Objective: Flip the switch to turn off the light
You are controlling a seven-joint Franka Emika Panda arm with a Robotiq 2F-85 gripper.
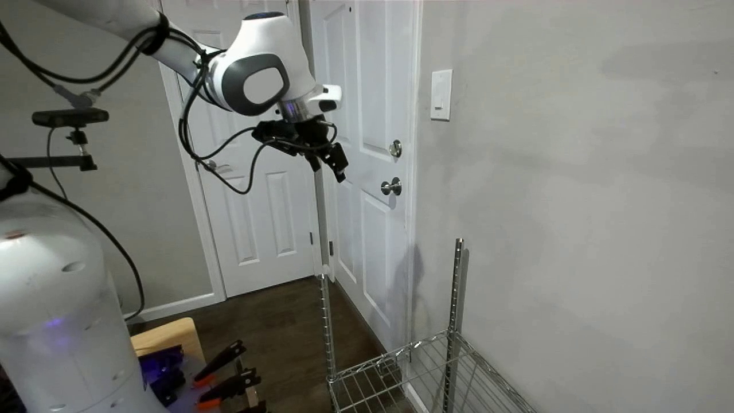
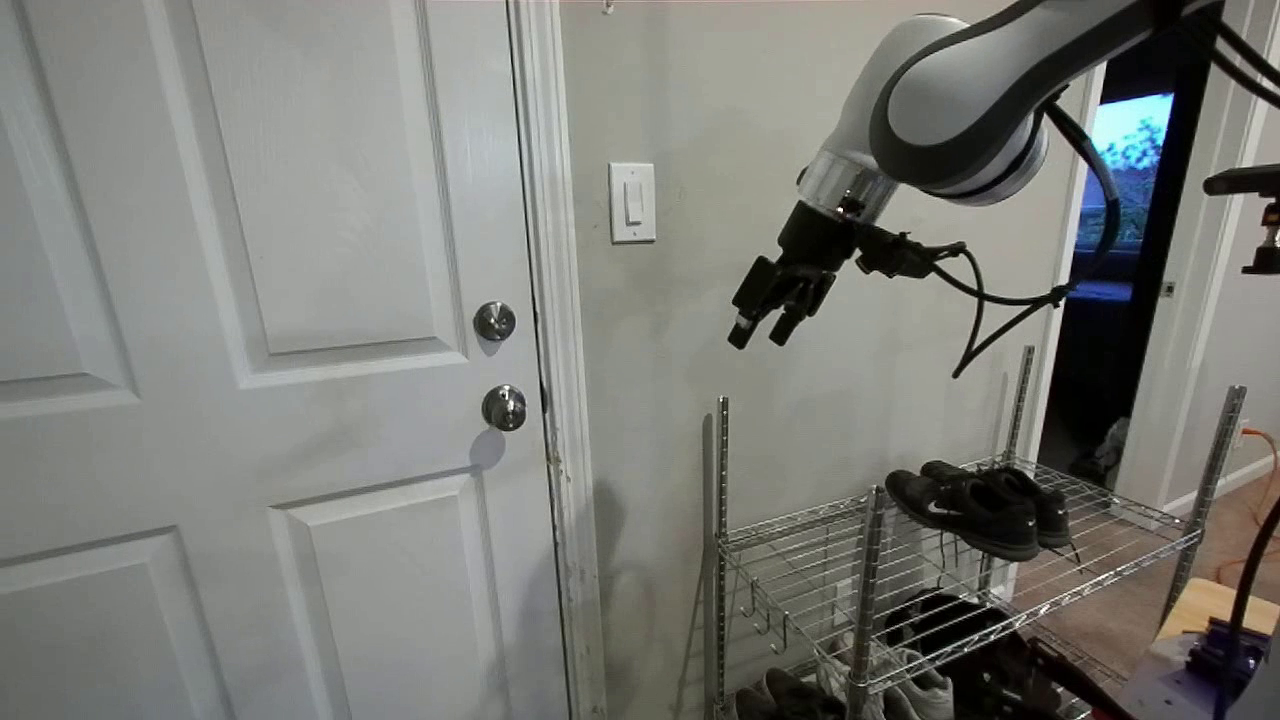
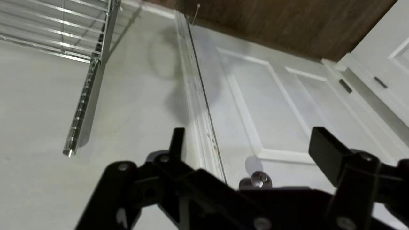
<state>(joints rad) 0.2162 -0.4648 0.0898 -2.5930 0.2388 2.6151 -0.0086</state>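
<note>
The switch is a small white upright wall plate with a narrow paddle at its centre, beside the door frame. It shows in both exterior views (image 1: 441, 94) (image 2: 632, 203) and is out of view in the wrist view. I cannot tell which way its paddle is tipped. My black gripper hangs in the air, pointing down and apart from the switch, in both exterior views (image 1: 328, 171) (image 2: 761, 336). It is lower than the switch in both. In the wrist view the gripper (image 3: 247, 137) has its fingers wide apart with nothing between them.
A white door (image 2: 350, 440) with a round silver knob (image 2: 504, 408) and a deadbolt (image 2: 494, 321) stands beside the switch. A wire shelf (image 2: 800, 560) with upright metal posts and black shoes (image 2: 975, 508) stands against the wall below the arm. Another white door (image 1: 258, 229) is farther back.
</note>
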